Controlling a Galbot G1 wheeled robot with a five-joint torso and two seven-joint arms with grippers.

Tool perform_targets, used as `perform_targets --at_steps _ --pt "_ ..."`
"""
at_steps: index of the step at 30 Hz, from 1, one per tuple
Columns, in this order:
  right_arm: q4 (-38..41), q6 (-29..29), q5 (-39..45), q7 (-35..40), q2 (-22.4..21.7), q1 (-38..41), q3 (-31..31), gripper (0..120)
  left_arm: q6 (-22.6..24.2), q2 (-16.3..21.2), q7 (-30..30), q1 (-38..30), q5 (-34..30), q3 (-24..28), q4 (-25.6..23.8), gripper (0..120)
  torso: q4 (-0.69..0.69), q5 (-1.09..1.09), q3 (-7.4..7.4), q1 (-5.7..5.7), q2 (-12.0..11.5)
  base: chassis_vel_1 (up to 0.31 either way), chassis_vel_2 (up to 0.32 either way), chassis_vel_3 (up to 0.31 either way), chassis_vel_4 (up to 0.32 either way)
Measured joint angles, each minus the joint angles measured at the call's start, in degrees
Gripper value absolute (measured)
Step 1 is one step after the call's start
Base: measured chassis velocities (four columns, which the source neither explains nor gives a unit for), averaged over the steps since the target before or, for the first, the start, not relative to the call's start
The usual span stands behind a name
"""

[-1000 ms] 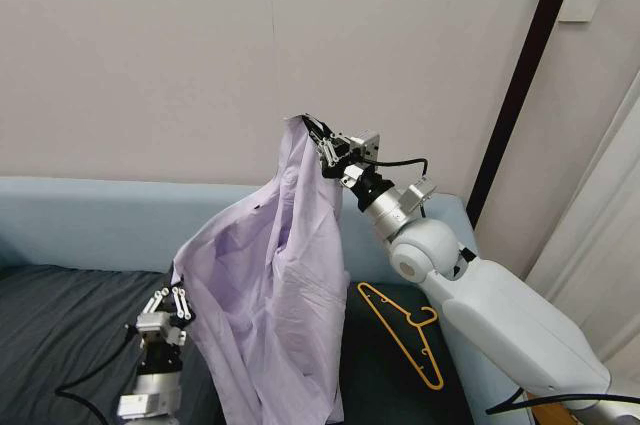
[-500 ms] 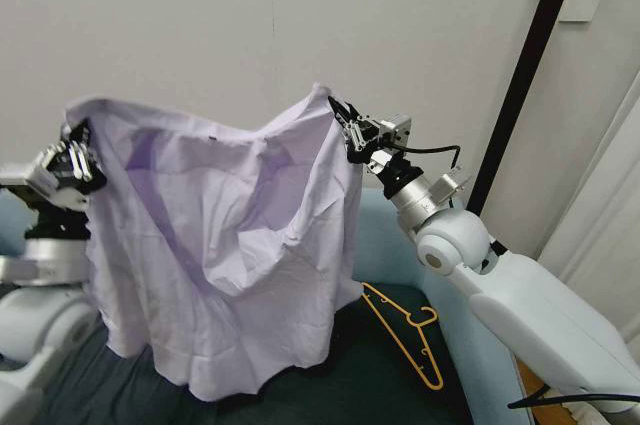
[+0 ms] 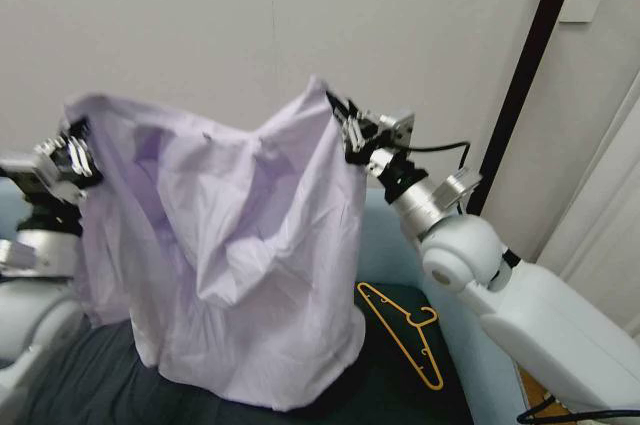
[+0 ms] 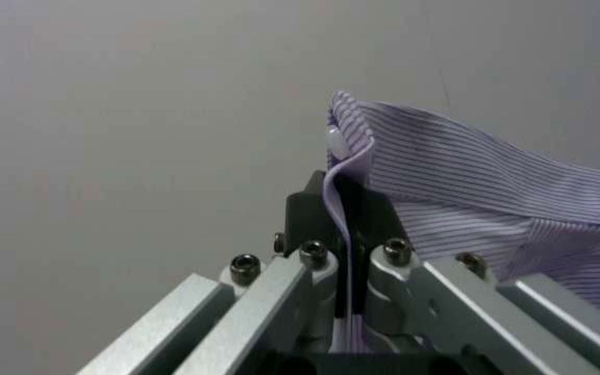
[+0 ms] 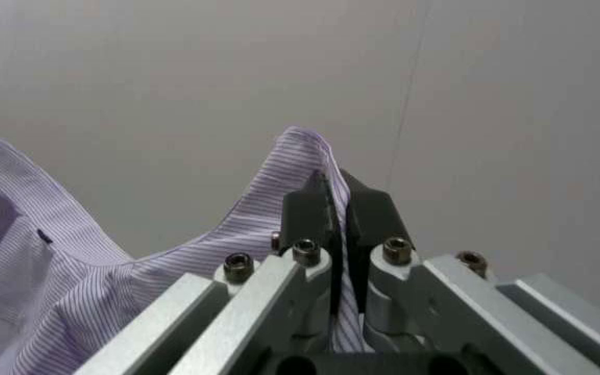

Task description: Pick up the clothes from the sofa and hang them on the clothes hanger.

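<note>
Left gripper (image 4: pixel 344 195): clamped on a buttoned edge of the pale lilac pinstriped cotton shirt (image 4: pixel 467 187). The cloth runs straight down between the two black pads, which meet on it. In the head view I see this gripper (image 3: pixel 72 150) raised at my left, holding the garment's upper left corner.

Right gripper (image 5: pixel 337 199): likewise pinched tight on a raised fold of the shirt (image 5: pixel 175 273). In the head view it (image 3: pixel 340 120) sits high and right of centre, carrying the opposite upper corner.

Shirt (image 3: pixel 250 245): off the seat and stretched between the two grippers, sagging in the middle. My judgement is that the two held points are kept well apart and high to open the garment out flat, so that it can be found by its shoulders for hanging. The hem drops towards the dark seat cushion (image 3: pixel 90 390); I cannot tell whether it touches.

Seat contents: one orange wire clothes hanger (image 3: pixel 400 335) lies flat on the cushion, just beside the hem on the right, untouched. Hanging is not yet begun.

Beyond: the light blue sofa (image 3: pixel 385 235) backrest, a black upright post (image 3: pixel 520 85) at far right, then the plain wall.
</note>
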Motion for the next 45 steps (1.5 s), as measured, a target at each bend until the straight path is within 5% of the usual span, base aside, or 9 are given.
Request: perform_targets --at_steps 7,17,22,27,32,35,45 --pt "-0.9 -2.5 -4.7 1.7 1.6 -2.1 0.3 0 3.7 -0.3 -0.5 -0.2 1.9 0.4 0.2 0 0.00 0.03 -0.01 0.00 0.0 0.000 0.000 0.000 0.000" --pt "2.2 2.8 -3.8 0.5 3.1 -7.4 4.2 0 6.6 -1.8 -1.8 0.6 4.2 -0.8 -4.5 0 -0.01 0.05 -0.02 0.00 0.0 0.000 0.000 0.000 0.000" --pt "-4.7 4.3 -11.2 7.0 4.0 -16.3 -1.8 0 6.6 -8.9 -0.8 5.4 13.9 5.7 2.2 0 0.00 0.04 -0.01 -0.01 0.0 0.000 0.000 0.000 0.000" --pt "-21.6 8.8 -15.8 11.5 9.6 -20.6 -7.6 0 2.5 -18.9 -0.6 5.8 25.8 13.1 15.3 0 0.01 0.00 0.00 0.00 0.0 0.000 0.000 0.000 0.000" --pt "-31.0 12.7 -17.7 10.0 13.3 -20.6 -8.5 0 0.3 -23.0 -0.6 5.1 29.4 14.3 19.2 0 0.00 0.03 0.00 0.00 0.0 0.000 0.000 0.000 0.000" --pt "-31.8 12.8 -17.5 9.1 14.2 -20.5 -8.6 1 -0.7 -23.4 -0.6 4.8 30.7 14.1 19.1 0 -0.01 0.05 0.00 0.00 0.0 0.000 0.000 0.000 0.000" --pt "-24.1 5.8 -13.9 11.3 8.1 -25.2 -8.4 36 -1.2 -17.5 -0.5 5.1 30.6 11.2 10.6 0 -0.02 0.04 -0.02 0.00 0.0 0.000 0.000 0.000 0.000"
